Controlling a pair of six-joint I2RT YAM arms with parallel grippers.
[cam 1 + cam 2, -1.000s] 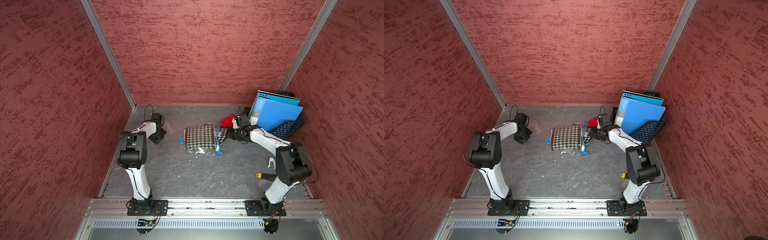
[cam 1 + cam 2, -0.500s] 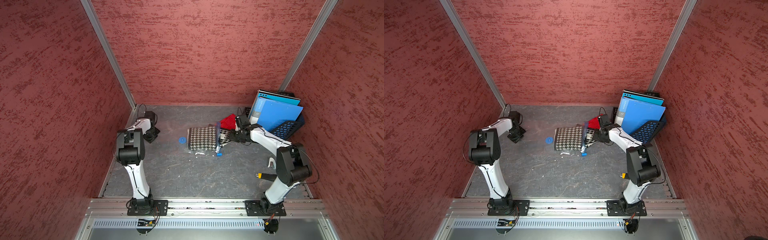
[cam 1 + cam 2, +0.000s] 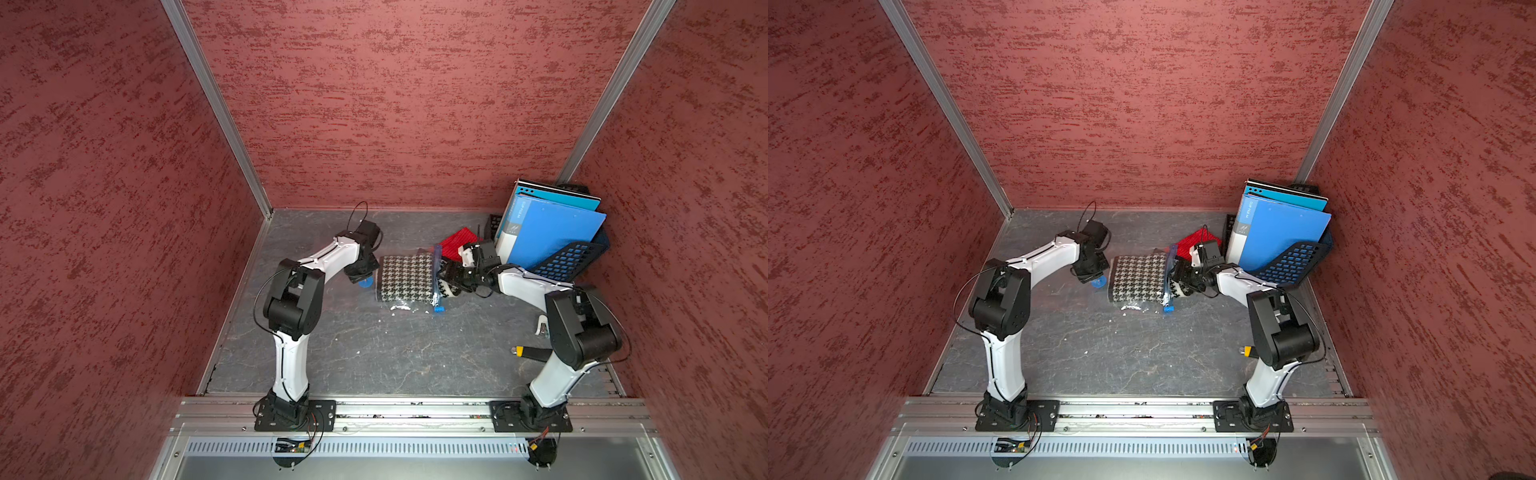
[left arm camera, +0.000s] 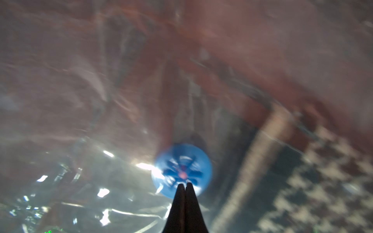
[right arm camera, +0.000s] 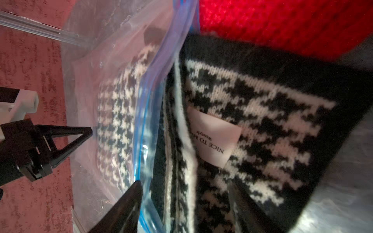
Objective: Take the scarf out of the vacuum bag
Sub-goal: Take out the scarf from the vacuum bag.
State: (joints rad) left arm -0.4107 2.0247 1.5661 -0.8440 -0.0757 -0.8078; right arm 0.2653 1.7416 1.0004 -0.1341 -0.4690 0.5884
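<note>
Bag (image 3: 400,308) lies flat on the table (image 3: 374,357), toward the far side, between your two grippers. Zip strip (image 3: 435,270) runs near-to-far along its right edge, slider clip (image 3: 439,309) at the strip's near end, valve (image 3: 365,284) at the left end.

Scarf (image 3: 405,276) is mostly inside the bag, folded to a rectangle. One end pokes out of the mouth on the right, past the strip.

Your right gripper (image 5: 184,183) sits low at the mouth with its jaws apart. One finger (image 5: 129,201) lies against the blue strip, the other beyond the protruding end. That end lies between them, not clamped.

Your left gripper (image 4: 185,184) has its jaws pressed together, tips right at the valve. The wrist view is blurred, so you cannot tell whether any film is pinched.

Materials:
- Bag is thin clear film, crinkled and glinting.
- Strip is translucent blue.
- Valve is a round blue disc with spoke-like slots.
- Scarf is knit, black-and-white houndstooth with a black border and white edge stripes.
- A small white label (image 5: 214,137) with printed text is sewn on the exposed end.
- Red cloth (image 5: 282,20) is coarse knit and lies just beyond the scarf end, on its far side.
- Table is grey with pale veins.
</note>
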